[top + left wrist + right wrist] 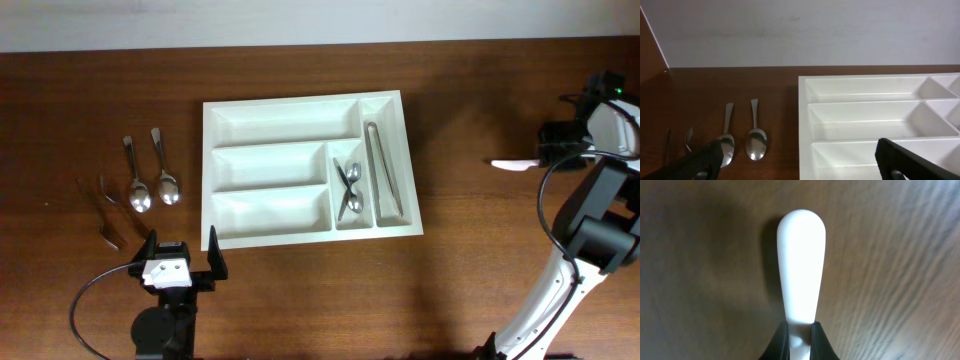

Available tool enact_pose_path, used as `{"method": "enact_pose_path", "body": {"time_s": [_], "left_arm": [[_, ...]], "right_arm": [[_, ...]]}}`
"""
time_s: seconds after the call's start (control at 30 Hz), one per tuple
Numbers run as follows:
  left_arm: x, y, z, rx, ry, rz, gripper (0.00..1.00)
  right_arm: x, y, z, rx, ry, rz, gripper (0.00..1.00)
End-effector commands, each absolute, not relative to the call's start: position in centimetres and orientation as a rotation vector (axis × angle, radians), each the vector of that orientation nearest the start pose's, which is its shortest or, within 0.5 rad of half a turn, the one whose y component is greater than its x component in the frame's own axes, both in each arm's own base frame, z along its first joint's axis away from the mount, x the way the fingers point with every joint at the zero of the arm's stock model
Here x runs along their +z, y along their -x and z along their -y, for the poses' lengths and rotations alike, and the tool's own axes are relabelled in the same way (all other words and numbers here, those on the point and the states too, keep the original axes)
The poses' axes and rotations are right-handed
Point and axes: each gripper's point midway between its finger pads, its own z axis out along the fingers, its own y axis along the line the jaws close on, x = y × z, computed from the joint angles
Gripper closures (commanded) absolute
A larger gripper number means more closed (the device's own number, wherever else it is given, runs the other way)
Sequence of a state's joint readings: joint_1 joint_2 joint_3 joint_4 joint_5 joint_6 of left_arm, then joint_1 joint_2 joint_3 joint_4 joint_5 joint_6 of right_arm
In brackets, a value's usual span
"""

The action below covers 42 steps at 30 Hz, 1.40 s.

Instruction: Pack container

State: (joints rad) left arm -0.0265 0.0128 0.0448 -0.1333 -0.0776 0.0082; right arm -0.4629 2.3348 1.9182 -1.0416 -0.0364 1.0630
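Right gripper (543, 161), well right of tray (270, 122): pinching a white utensil (515, 164), perhaps a spoon, its long axis pointing trayward.

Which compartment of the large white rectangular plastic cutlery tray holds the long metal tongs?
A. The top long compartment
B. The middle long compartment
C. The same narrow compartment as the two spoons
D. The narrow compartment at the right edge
D: in the overhead view the long metal tongs lie alone in the rightmost narrow compartment of the large white rectangular plastic cutlery tray, and the two small metal spoons lie in the narrow compartment beside it.
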Motion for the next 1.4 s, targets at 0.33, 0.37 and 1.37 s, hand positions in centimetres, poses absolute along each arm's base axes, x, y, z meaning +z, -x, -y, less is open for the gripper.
{"method": "enact_pose_path", "body": {"time_s": [0.33,0.37,1.37], "left_arm": [[15.7,-24.3,-0.7,0.066,0.014,-1.672,0.01],[15.7,-24.3,-0.7,0.066,0.014,-1.672,0.01],[15.7,-24.3,-0.7,0.066,0.014,-1.672,0.01]], "right_arm": [[6.2,-48.5,12.6,0.178,-1.639,-2.447,0.96],[6.5,-48.8,11.7,0.181,-1.606,-2.465,0.96],[15.5,-49.7,-17.8,0.322,-0.236,-2.8,0.96]]}}
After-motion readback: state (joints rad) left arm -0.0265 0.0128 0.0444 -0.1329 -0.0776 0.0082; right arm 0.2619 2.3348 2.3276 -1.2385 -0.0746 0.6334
